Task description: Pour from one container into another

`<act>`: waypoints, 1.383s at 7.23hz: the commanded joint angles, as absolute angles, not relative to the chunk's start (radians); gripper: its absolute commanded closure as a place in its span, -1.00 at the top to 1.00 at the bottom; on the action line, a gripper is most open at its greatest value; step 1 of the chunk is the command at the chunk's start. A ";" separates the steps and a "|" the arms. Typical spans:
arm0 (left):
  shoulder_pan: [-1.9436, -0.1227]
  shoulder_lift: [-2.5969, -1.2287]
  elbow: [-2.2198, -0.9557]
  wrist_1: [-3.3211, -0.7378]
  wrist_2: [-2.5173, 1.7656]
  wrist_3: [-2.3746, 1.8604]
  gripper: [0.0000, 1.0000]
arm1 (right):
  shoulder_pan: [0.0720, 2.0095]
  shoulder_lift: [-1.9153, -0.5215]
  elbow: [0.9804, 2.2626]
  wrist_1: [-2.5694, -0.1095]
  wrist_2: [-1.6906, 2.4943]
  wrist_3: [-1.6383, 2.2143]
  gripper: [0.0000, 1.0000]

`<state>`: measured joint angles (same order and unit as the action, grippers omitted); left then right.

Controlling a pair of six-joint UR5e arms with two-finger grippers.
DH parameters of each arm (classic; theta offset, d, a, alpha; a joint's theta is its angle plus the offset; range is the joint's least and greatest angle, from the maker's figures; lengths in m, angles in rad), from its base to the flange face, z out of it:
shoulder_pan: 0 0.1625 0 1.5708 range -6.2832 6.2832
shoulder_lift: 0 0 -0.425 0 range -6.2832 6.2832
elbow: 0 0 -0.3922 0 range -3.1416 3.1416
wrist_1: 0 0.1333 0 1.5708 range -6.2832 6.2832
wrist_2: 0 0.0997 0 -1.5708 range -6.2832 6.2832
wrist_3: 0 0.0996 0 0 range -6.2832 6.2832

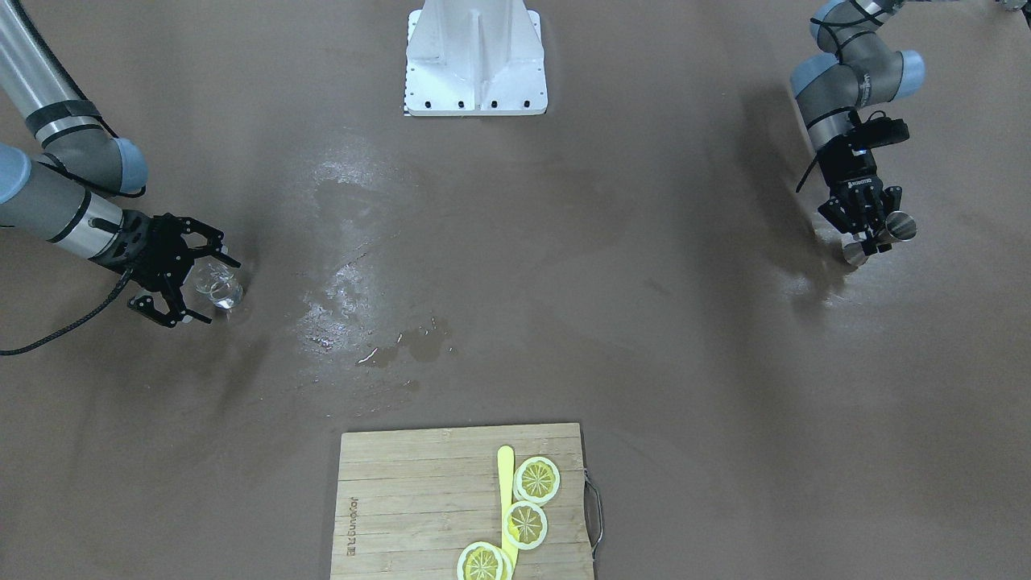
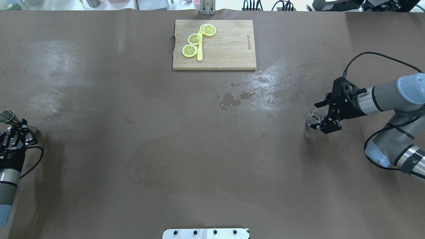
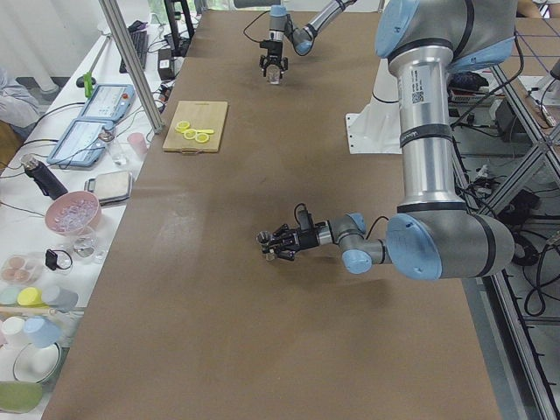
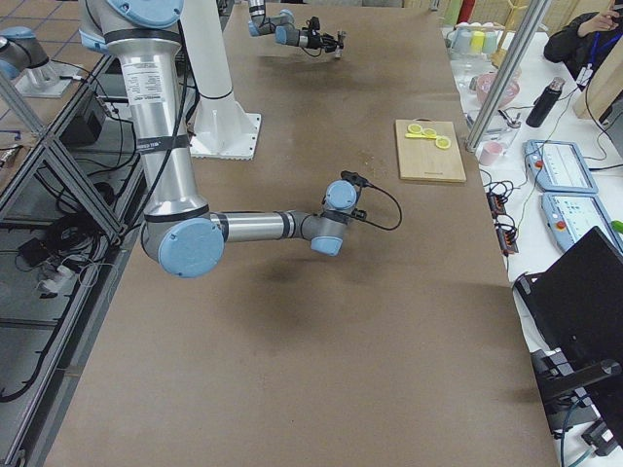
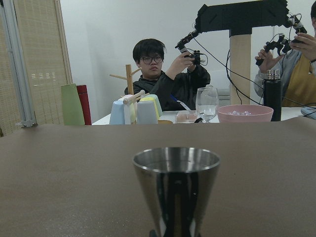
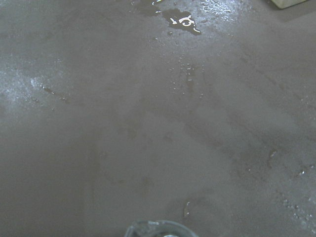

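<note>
1. At the right edge of the front-facing view, found the left gripper (image 1: pixel 874 240) below a tightly folded arm, wrist turned toward the frame's bottom, fingers clamped on the metal cup (image 5: pixel 176 190).
2. Saw that cup upright at bottom centre of the left wrist view, mouth up, with the brown table (image 2: pixel 99 149) stretching behind it and a person (image 5: pixel 180 86) beyond the far edge.
3. At the left edge of the same front-facing view, found the right gripper (image 1: pixel 219 288) low and pointing steeply down, tilted toward frame centre with jaws spread wide.
4. Found the glass (image 2: pixel 313 119) standing on the table between those spread fingertips; could not tell whether either finger touched it.
5. Caught only the glass's rim at the bottom edge of the right wrist view, with wet tabletop ahead.
6. Noted cup and glass well apart, at opposite edges of the overhead view.
7. Noted a puddle (image 2: pixel 234 99) near that view's centre, between the glass and the cutting board (image 2: pixel 229 46) at top centre, with lemon slices (image 2: pixel 189 50) on the board's left half.
</note>
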<state>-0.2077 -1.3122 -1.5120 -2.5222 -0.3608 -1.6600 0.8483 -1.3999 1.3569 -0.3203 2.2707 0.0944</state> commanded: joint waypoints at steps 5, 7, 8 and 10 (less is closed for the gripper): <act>-0.203 -1.319 -1.506 -2.523 -0.357 -1.663 -0.36 | 0.917 -1.394 1.394 -0.316 2.341 0.107 0.98; -0.199 -1.322 -1.505 -2.523 -0.356 -1.663 0.31 | 1.018 -1.390 1.394 -0.318 2.381 0.107 0.98; -0.189 -1.324 -1.505 -2.522 -0.354 -1.661 0.97 | 1.076 -1.382 1.394 -0.327 2.382 0.107 0.98; -0.184 -1.322 -1.522 -2.519 -0.353 -1.660 0.98 | 1.205 -1.335 1.394 -0.453 2.391 0.103 0.99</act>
<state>-0.1881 -1.3231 -1.5111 -2.5212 -0.3542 -1.6611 1.1303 -1.3603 1.3944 -0.3763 2.3834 0.1056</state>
